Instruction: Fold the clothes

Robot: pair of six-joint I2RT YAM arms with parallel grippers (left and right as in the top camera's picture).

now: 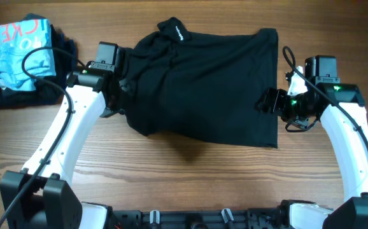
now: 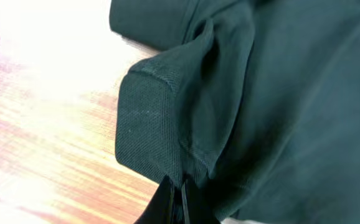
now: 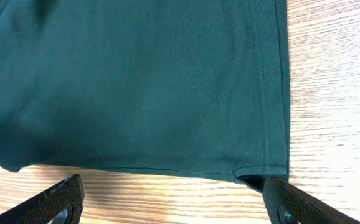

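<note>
1. Overhead view.
   - The black T-shirt [image 1: 203, 89] lies spread across the middle of the table [image 1: 184, 184], with its collar at the far edge of the fabric.
   - The left gripper [image 1: 121, 83] sits at the shirt's left edge and the right gripper [image 1: 268, 102] at its right edge.
   - A light-blue garment [image 1: 15, 54] lies well apart, at the table's left end.
   - We judge the step in hand to be taking hold for a first fold, since we see no clean fold in the shirt.

2. Left wrist view.
   - The left gripper [image 2: 175, 202] is clenched, its tips meeting on the hem of the sleeve [image 2: 155, 118].
   - We read this as a pinch on the thin fabric.
   - The sleeve is crumpled against the body of the shirt.

3. Right wrist view.
   - The right gripper [image 3: 174, 205] is released. Its fingers [image 3: 55, 202] stand wide apart and grasp nothing.
   - The shirt's bottom edge runs just ahead of the fingers, apart from the left one, with bare table between, but reaching up to the right one.
   - The next move calls for this gripper to advance onto that edge and close on it.
   - Both arms then need to lift and carry together, so that the thin fabric neither drags nor slips.
</note>
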